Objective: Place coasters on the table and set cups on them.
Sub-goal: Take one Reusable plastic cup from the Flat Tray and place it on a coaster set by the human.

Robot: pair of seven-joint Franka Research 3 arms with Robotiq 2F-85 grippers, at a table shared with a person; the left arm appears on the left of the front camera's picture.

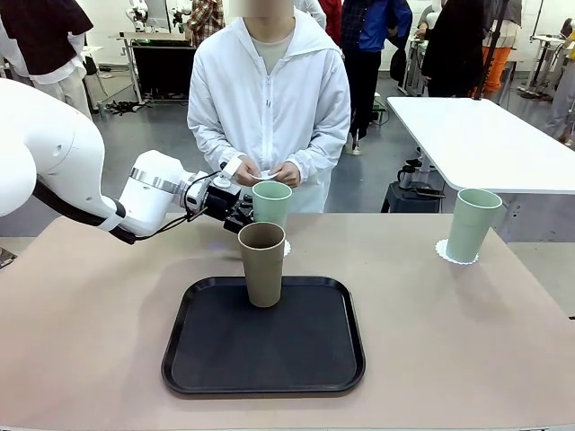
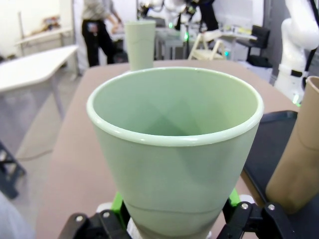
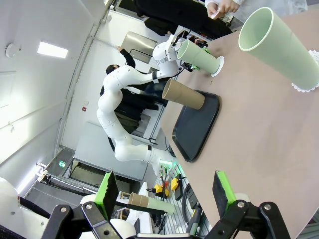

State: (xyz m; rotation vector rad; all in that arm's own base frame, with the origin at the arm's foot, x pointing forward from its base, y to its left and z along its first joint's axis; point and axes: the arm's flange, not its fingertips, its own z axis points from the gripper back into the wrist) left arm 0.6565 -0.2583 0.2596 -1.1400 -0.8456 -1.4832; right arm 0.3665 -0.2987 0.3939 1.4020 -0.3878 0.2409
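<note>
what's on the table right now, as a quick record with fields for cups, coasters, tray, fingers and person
left fingers: shut on held mint cup
held mint cup: upright, base at the middle coaster, just past the tray's far edge
right fingers: open, holding nothing
free mint cup: upright on the right coaster, robot's right side of the table
tan cup: upright on the black tray
person's hands: holding the third coaster

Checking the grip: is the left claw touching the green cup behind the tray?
Touching. In the left wrist view, green pads of the left claw press both sides of the green cup.
</note>
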